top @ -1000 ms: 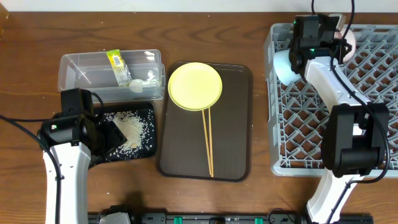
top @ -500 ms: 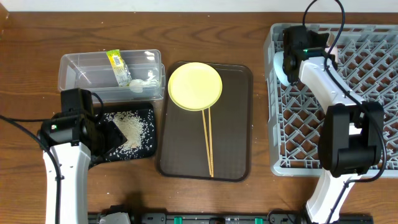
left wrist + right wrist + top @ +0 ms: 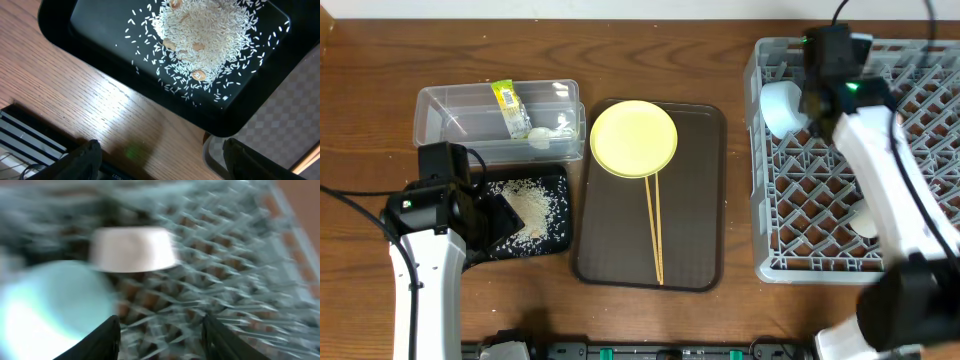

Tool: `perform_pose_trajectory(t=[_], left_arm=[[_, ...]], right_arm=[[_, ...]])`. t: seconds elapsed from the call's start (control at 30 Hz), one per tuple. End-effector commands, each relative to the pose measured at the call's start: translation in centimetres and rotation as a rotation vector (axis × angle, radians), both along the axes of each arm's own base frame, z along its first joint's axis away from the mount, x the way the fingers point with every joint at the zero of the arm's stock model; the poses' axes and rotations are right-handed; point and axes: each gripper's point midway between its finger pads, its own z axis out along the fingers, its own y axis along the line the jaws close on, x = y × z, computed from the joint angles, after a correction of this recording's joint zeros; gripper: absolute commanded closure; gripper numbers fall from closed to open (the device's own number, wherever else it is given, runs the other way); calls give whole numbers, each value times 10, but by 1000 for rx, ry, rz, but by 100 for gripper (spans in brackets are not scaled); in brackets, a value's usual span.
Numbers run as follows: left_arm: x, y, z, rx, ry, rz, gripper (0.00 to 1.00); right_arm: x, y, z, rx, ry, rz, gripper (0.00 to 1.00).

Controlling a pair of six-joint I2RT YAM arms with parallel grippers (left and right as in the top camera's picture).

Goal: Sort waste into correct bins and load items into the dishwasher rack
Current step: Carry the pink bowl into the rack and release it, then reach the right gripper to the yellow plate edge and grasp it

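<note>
The grey dishwasher rack (image 3: 920, 130) stands at the right. The light blue bowl (image 3: 778, 108) lies in its far left corner, and the small pale cup (image 3: 863, 220) sits nearer the front. My right gripper (image 3: 825, 75) is open and empty above the rack (image 3: 240, 270). Its blurred wrist view shows the gripper (image 3: 160, 325), the upturned white bowl (image 3: 132, 250) and the blue bowl (image 3: 50, 310). The yellow plate (image 3: 633, 138) and chopsticks (image 3: 653, 225) lie on the brown serving tray (image 3: 705, 200). My left gripper (image 3: 505, 215) (image 3: 167, 165) is open and empty over the black tray (image 3: 555, 240) of rice (image 3: 205, 35).
The clear tub (image 3: 450, 125) behind the black tray holds the yellow-green wrapper (image 3: 507, 100) and the white crumpled scrap (image 3: 545, 135). Bare wooden table lies in front of the trays and between the serving tray and the rack. The black tray's near edge (image 3: 150, 95) shows in the left wrist view.
My right arm has swung above the rack, and its wrist view is blurred by motion. The left arm has not moved.
</note>
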Motion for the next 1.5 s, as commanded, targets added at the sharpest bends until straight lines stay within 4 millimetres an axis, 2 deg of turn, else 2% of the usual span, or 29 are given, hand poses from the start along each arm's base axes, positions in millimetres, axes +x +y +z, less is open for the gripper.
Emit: perform_pose_trajectory(t=[0.0, 0.13, 0.23, 0.37, 0.57, 0.83, 1.1, 1.23, 1.47], left_arm=[[0, 3, 3, 9, -7, 12, 19], [0, 3, 3, 9, -7, 12, 19], [0, 3, 3, 9, -7, 12, 19], [0, 3, 3, 9, -8, 12, 19], [0, 3, 3, 9, -8, 12, 19], [0, 3, 3, 9, -8, 12, 19], [0, 3, 3, 9, -8, 12, 19], [0, 3, 3, 9, -8, 12, 19], [0, 3, 3, 9, -8, 12, 19]], right_arm=[[0, 90, 15, 364, -40, 289, 46], [-3, 154, 26, 533, -56, 491, 44], [-6, 182, 19, 533, -33, 549, 43], [-8, 210, -10, 501, 32, 555, 42], [-13, 244, -72, 500, 160, 519, 42], [-14, 268, -142, 538, 262, 428, 46], [-19, 272, -193, 546, 334, 320, 58], [-20, 270, -204, 549, 343, 272, 71], [-14, 269, -200, 550, 314, 260, 92]])
